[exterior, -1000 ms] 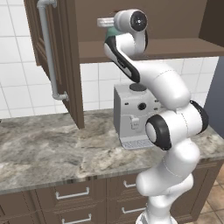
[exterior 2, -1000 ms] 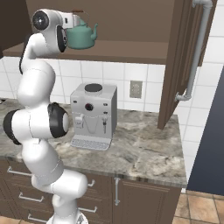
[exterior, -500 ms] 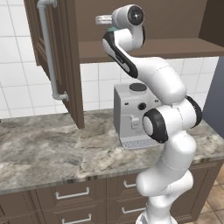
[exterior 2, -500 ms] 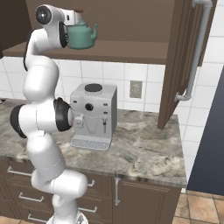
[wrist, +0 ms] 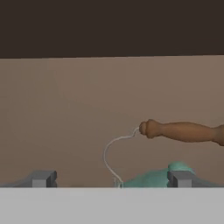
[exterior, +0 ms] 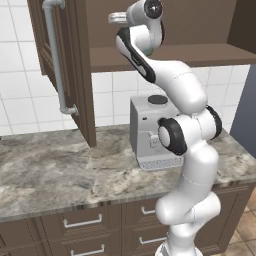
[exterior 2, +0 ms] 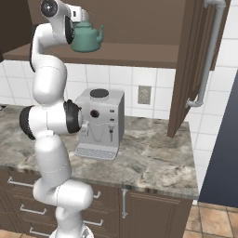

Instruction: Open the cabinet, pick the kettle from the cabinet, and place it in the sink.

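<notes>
Kettles: one small teal-green rounded kettle [exterior 2: 86, 38], on the shelf of the open dark brown wooden cabinet [exterior 2: 139, 51].
Gripper [wrist: 109, 177]: fingers apart, kettle between them, unclamped.
Hidden: kettle body cut off in hand view; brown handle top partly cropped.
Other: one grey boxy coffee machine [exterior 2: 99, 122] on the counter.

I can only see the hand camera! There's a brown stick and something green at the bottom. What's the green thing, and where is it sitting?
Observer: It's the kettle. It stands on the shelf of the open cabinet, high above the counter.
Operator: What's under it?
Observer: A grey coffee machine stands on the counter, just below the shelf.
Operator: Is the cabinet door in the way?
Observer: No. In the right base view the door stands wide open, well off to the right of the kettle.
</notes>
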